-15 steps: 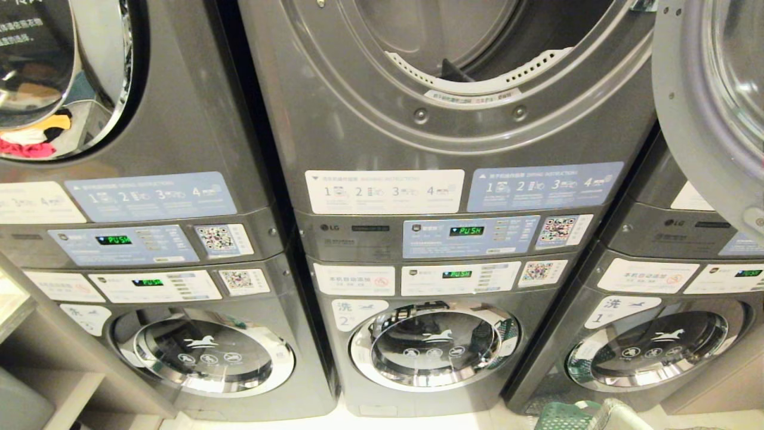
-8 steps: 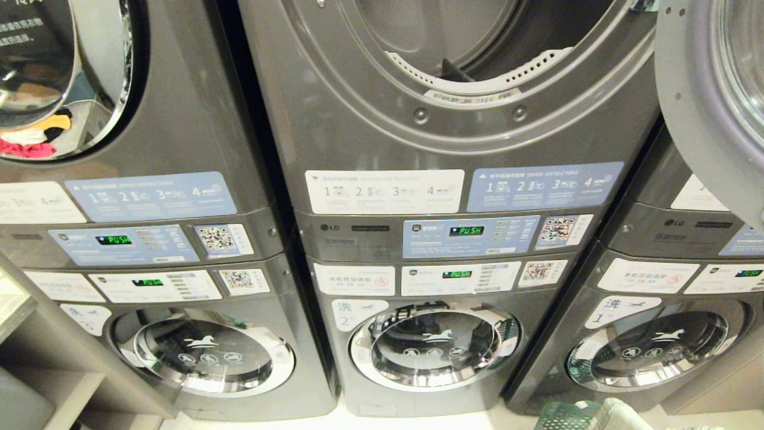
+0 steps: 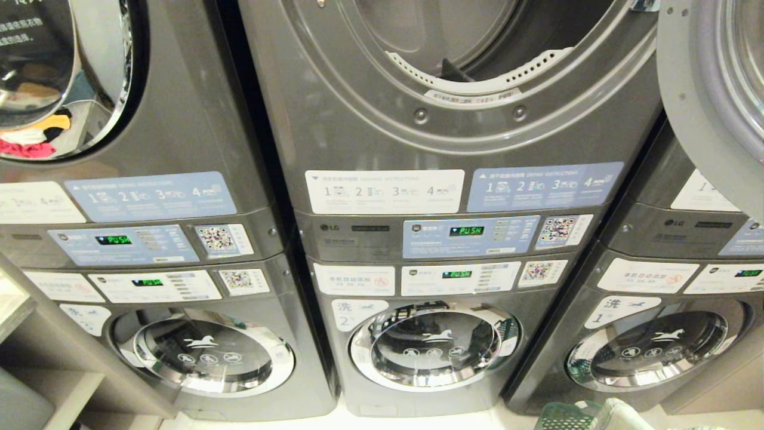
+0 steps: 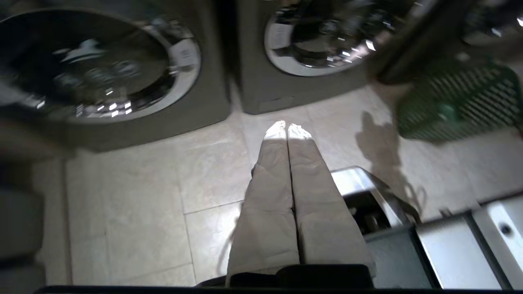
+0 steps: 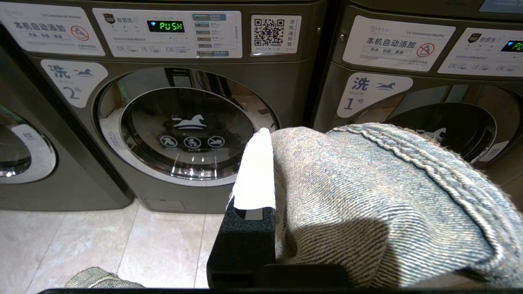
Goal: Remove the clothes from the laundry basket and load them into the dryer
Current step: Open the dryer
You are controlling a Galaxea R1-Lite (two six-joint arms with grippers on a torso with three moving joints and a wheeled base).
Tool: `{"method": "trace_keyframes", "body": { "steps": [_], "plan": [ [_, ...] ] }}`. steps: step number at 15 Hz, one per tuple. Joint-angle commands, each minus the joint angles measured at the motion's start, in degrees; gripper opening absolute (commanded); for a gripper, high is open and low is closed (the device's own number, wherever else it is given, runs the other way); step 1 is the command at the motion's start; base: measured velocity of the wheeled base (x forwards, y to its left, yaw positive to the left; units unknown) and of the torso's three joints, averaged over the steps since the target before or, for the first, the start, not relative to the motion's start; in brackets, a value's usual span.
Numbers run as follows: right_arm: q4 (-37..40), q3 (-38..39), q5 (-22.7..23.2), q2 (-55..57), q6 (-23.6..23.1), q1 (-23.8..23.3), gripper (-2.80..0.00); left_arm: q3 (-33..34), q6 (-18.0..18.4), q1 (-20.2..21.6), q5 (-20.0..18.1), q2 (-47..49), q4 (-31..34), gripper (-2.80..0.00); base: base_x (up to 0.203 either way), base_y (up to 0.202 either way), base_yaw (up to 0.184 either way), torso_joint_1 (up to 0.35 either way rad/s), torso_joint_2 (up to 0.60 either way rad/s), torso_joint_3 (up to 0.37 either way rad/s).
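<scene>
- The open dryer drum (image 3: 471, 42) sits directly above the middle washer (image 3: 433, 346), with the control panels (image 3: 468, 236) between them.
- The dryer door (image 3: 713, 89) hangs to the right of the drum.
- Another stacked machine (image 3: 149, 239) stands left of the middle washer, a third (image 3: 656, 340) right of it.
- The laundry basket (image 3: 570, 415) rests on the floor before that right machine.
</scene>
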Motion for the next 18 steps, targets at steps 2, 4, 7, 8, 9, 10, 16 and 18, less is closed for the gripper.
{"method": "trace_keyframes", "body": {
  "steps": [2, 4, 7, 8, 9, 10, 16, 18],
  "plan": [
    [0.05, -0.04, 0.02, 0.05, -0.27, 0.01, -2.8, 0.08, 0.43, 19.09, -0.09, -1.72, 0.49, -2.8, 0.0, 0.0, 0.0, 0.0, 0.0, 0.0],
    [0.14, -0.06, 0.02, 0.05, -0.31, 0.01, -2.8, 2.02, 2.06, 25.04, -1.53, -3.75, -5.64, -2.8, 0.0, 0.0, 0.0, 0.0, 0.0, 0.0],
    [0.22, -0.06, 0.11, 0.05, -0.57, 0.01, -2.8, 2.76, 6.06, 20.82, -3.69, -4.21, -7.44, -2.8, 0.0, 0.0, 0.0, 0.0, 0.0, 0.0],
    [0.22, -0.06, 0.11, 0.05, -0.66, 0.01, -2.8, 2.88, 6.03, 17.87, -3.74, -4.84, -7.27, -2.8, 0.0, 0.0, 0.0, 0.0, 0.0, 0.0],
    [0.14, -0.06, 0.11, 0.05, -0.33, 0.01, -2.8, 2.9, 6.11, 14.6, -3.77, -6.54, -6.9, -2.8, 0.0, 0.0, 0.0, 0.0, 0.0, 0.0],
    [0.14, -0.06, 0.02, 0.05, 0.08, 0.01, -2.8, 2.89, 6.25, 13.29, -3.85, -8.43, -6.5, -2.8, 0.0, 0.0, 0.0, 0.0, 0.0, 0.0],
    [0.14, -0.06, -0.16, 0.05, 0.06, -0.08, -2.8, 3.16, 5.56, 14.51, -3.23, -20.4, -7.03, -2.8, 0.0, 0.0, 0.0, 0.0, 0.0, 0.0],
    [0.14, -0.06, -0.16, 0.05, -0.22, -0.08, -2.8, 3.15, 5.56, 14.51, -3.23, -20.4, -7.03, -2.8, 0.0, 0.0, 0.0, 0.0, 0.0, 0.0]
  ]
}}
